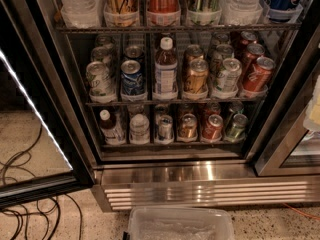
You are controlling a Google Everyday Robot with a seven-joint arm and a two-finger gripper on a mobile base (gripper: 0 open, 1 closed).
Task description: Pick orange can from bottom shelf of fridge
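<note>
The fridge (210, 189) stands open, with its ribbed steel base panel at the bottom. On the bottom shelf (172, 144) the orange can (212, 127) leans in the front row, second from the right. A gold-brown can (188, 126) is on its left and a green can (236, 126) on its right. Another reddish can stands behind it. The gripper's tip is in view at the right edge.
Further left on the bottom shelf are a blue-silver can (165, 127) and two bottles (139, 129). The middle rack (170, 102) holds several more cans. The open glass door (35, 114) swings out at left. Cables (20, 209) lie on the floor. A clear plastic bin (180, 225) sits below the base.
</note>
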